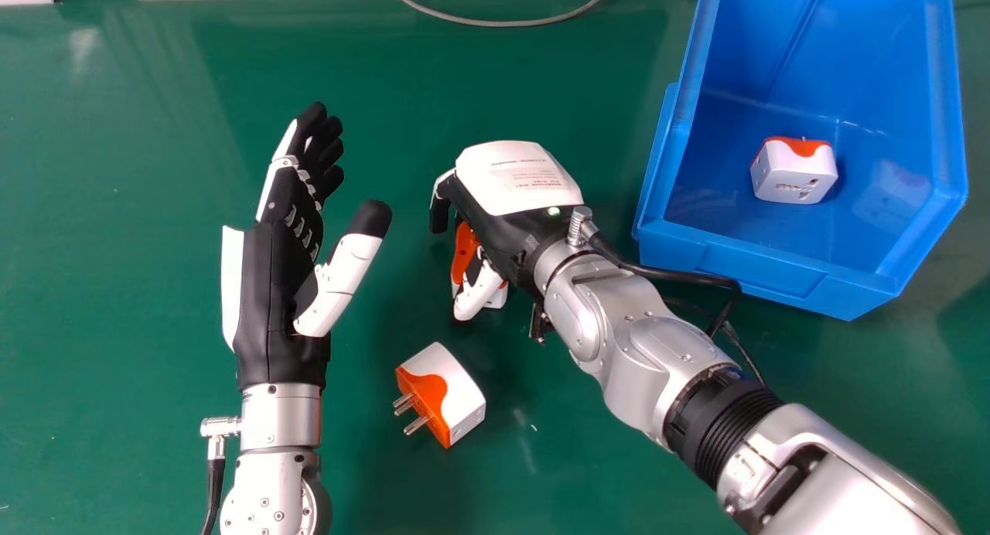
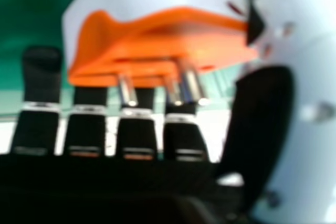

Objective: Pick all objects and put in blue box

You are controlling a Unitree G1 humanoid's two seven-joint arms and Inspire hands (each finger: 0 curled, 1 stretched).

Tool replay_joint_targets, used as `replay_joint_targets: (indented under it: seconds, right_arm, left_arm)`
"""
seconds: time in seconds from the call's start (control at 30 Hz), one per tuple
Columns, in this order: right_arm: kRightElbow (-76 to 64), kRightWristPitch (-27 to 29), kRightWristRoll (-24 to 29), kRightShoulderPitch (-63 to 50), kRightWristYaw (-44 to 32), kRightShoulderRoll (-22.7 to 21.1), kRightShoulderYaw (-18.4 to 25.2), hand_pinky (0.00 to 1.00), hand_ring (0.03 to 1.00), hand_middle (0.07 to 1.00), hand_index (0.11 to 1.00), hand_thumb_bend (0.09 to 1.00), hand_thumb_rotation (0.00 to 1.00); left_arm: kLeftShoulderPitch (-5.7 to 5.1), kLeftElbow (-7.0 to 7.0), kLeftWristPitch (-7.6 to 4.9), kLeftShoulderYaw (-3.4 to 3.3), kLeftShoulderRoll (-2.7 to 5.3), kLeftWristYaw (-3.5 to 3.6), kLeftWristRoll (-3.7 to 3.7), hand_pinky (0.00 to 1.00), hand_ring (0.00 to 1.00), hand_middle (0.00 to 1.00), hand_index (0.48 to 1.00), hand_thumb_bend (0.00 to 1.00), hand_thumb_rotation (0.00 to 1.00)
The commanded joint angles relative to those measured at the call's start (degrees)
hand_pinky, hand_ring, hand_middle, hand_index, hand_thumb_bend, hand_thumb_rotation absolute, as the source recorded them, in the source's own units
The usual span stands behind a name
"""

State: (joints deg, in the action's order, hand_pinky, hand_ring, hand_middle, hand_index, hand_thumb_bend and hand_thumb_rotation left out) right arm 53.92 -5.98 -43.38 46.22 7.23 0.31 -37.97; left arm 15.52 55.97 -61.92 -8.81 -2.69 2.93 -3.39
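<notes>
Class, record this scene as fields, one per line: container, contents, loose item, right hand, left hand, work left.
Container: blue plastic box on green table
Contents: one blocky white-and-orange plug adapter
Loose item: white-and-orange adapter with metal prongs, on the table
Right hand: over another pronged orange-and-white adapter; firmness of hold unclear
Left hand: open, empty
Work left: two adapters outside the box

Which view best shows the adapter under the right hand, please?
The right hand view: the adapter appears close up, its orange end and metal pins exposed. In the head view, the right hand covers much of it.
</notes>
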Motion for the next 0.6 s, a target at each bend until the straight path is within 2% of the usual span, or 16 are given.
replay_joint_targets:
  seconds: [0.0, 0.13, 0.23, 0.4, 0.57]
  right_arm:
    - [-0.5, 0.5, 0.1, -0.5, -0.9, -0.4, 0.1, 0.34, 0.397, 0.513, 0.585, 0.519, 0.0]
    - [-1.1, 1.3, 0.8, -0.7, -0.6, -0.8, 0.7, 0.33, 0.389, 0.505, 0.581, 0.514, 0.0]
    - [-2.1, 1.6, 1.2, -1.2, 0.4, -1.0, 1.4, 0.34, 0.388, 0.502, 0.579, 0.512, 0.0]
    - [-8.3, 2.4, 3.4, -4.9, 3.1, -2.3, 5.0, 0.34, 0.389, 0.5, 0.57, 0.51, 0.0]
    - [-17.2, 4.8, 4.9, -11.5, 8.9, -4.2, 9.2, 0.35, 0.4, 0.498, 0.546, 0.508, 0.0]
  left_arm:
    - [1.09, 0.13, -1.23, -0.08, 0.24, 0.42, -0.18, 0.9, 0.9, 0.9, 0.887, 0.92, 0.65]
    - [1.26, 0.38, -1.24, -0.13, 0.13, -0.15, 0.34, 0.9, 0.9, 0.9, 0.887, 0.91, 0.65]
    - [1.4, 0.42, -1.3, -0.16, 0.17, -0.07, 0.16, 0.9, 0.9, 0.9, 0.887, 0.91, 0.65]
    - [1.33, 0.42, -1.48, -0.15, 0.13, -0.44, 0.49, 0.91, 0.9, 0.9, 0.886, 0.91, 0.65]
    - [1.1, 0.3, -1.65, -0.03, 0.1, -1.36, 1.29, 0.91, 0.9, 0.9, 0.884, 0.91, 0.65]
